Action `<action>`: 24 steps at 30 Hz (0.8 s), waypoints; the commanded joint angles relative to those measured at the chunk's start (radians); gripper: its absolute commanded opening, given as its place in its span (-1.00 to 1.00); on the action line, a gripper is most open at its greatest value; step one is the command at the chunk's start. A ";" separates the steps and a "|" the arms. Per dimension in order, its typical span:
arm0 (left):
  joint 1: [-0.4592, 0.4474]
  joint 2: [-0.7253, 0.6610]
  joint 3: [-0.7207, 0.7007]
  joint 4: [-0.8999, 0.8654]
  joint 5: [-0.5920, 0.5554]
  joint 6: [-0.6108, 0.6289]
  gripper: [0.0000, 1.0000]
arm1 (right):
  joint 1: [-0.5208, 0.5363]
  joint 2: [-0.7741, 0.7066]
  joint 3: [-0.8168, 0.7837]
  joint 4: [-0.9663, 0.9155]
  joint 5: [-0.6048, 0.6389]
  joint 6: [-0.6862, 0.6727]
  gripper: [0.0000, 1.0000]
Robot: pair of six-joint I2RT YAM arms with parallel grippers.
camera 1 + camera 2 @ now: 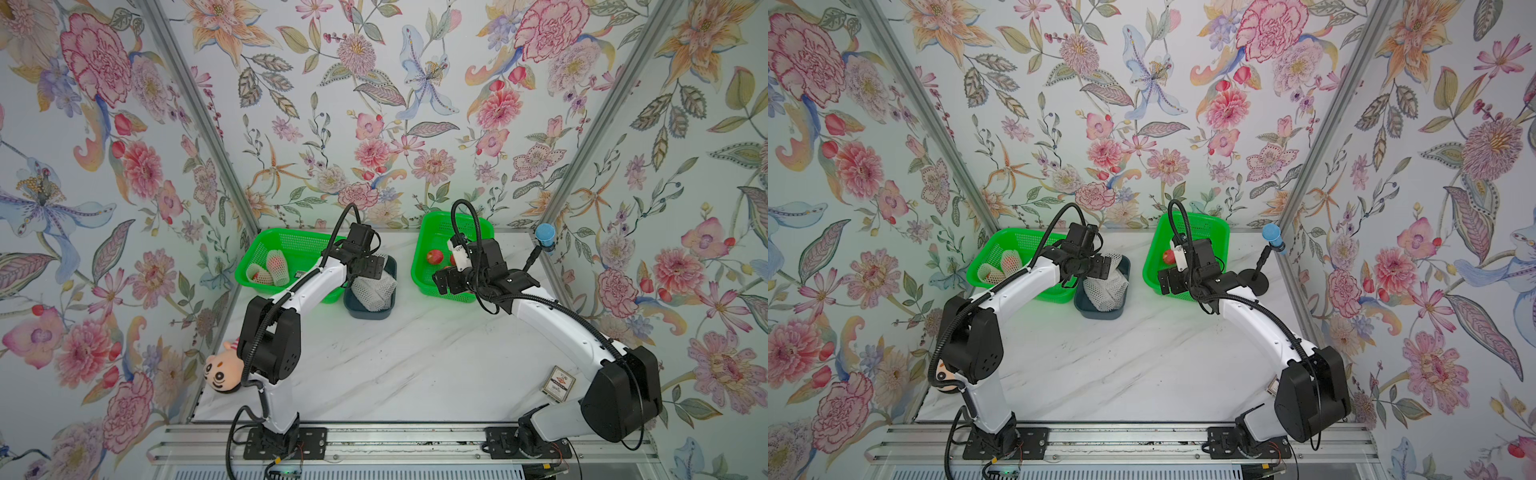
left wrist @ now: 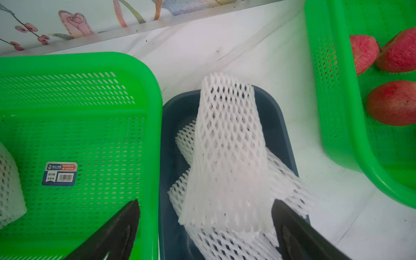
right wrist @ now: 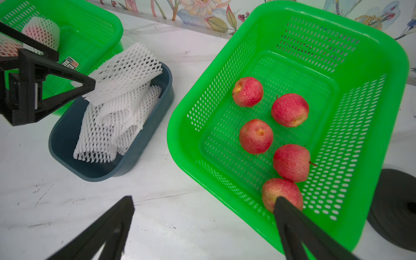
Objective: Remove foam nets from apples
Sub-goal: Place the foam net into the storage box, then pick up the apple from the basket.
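Foam nets (image 1: 372,291) lie heaped in a dark blue tub (image 1: 365,312) at the back of the bench (image 1: 415,365) in both top views, between two green baskets. Your left arm reaches over the tub and your right arm over the right basket (image 1: 436,232), where bare apples (image 1: 434,257) show red. Two netted apples (image 1: 274,266) sit in the left basket (image 1: 299,243).

From the left wrist, your left jaws stand wide. The top net (image 2: 227,146) lies draped between them over the pile in the tub (image 2: 279,126); whether either finger touches it you cannot tell.

From the right wrist, your right jaws stand wide and empty. One finger is over the bench, the other in front of the nearest of five bare apples (image 3: 256,136) in the right basket (image 3: 292,56).
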 commanded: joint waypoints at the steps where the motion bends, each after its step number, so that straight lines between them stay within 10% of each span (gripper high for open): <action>1: 0.027 -0.072 -0.010 -0.016 0.009 0.025 0.98 | 0.011 -0.010 -0.005 0.006 -0.012 -0.018 0.99; 24: 0.489 -0.169 -0.119 0.067 0.120 0.003 0.86 | 0.315 -0.123 -0.168 0.176 -0.122 -0.071 0.99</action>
